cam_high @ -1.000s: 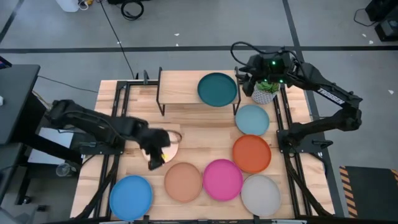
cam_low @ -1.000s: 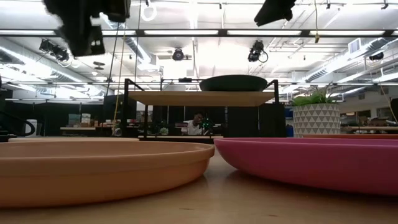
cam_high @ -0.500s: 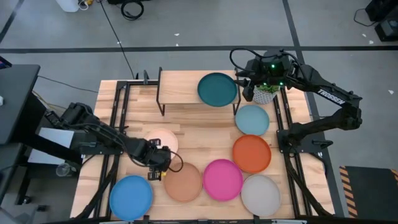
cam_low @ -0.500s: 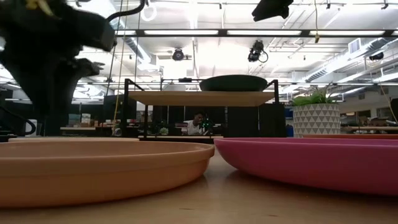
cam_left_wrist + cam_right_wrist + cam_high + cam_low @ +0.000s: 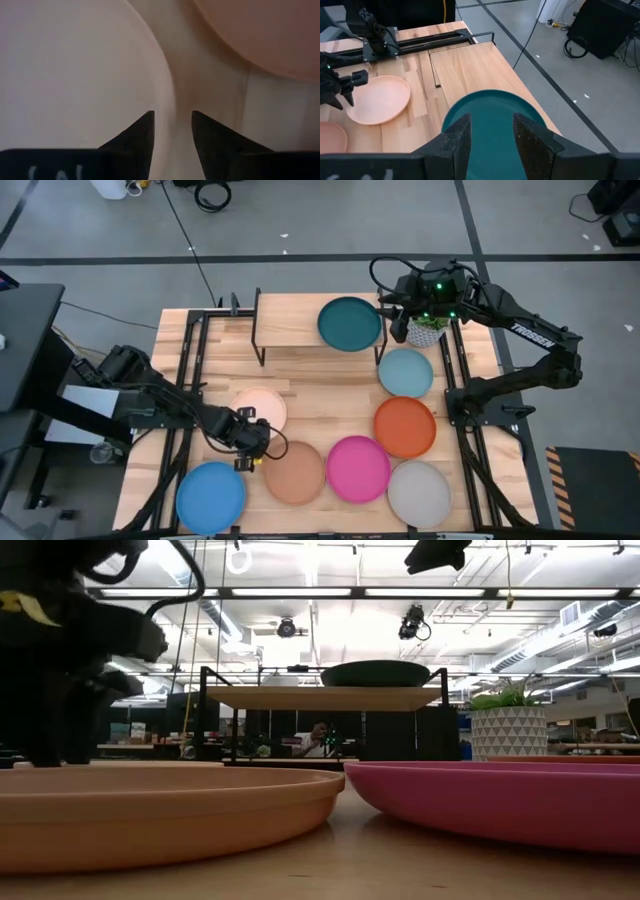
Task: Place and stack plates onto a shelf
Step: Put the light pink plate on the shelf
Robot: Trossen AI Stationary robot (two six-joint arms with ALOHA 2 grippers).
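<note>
My left gripper (image 5: 250,448) (image 5: 172,117) is open and low over the table. Its fingers stand either side of the near rim of the cream-white plate (image 5: 264,406) (image 5: 75,75), beside the peach-tan plate (image 5: 295,472) (image 5: 260,35). My right gripper (image 5: 397,320) (image 5: 490,120) is open and hovers above the dark teal plate (image 5: 350,323) (image 5: 495,107). That plate lies flat on the right half of the shelf (image 5: 290,320) (image 5: 325,697). The pale blue (image 5: 405,372), orange (image 5: 405,426), pink (image 5: 358,468), grey (image 5: 420,492) and bright blue (image 5: 211,495) plates lie flat on the table. My left gripper comes down from above with one finger (image 5: 142,130) over the inside of the cream-white plate and the other (image 5: 205,130) outside its near rim (image 5: 167,95). I cannot tell whether either finger touches the rim. The plate lies flat on the table.
A small potted plant (image 5: 428,328) (image 5: 510,730) stands on the table right of the shelf, under my right arm. The left half of the shelf top is bare wood. Black rails (image 5: 195,360) run along the table's left and right sides.
My left gripper has moved from over the cream-white plate toward the table's near edge and dropped low to the plate's near rim. The plate, partly covered before, now shows almost whole and has not moved.
</note>
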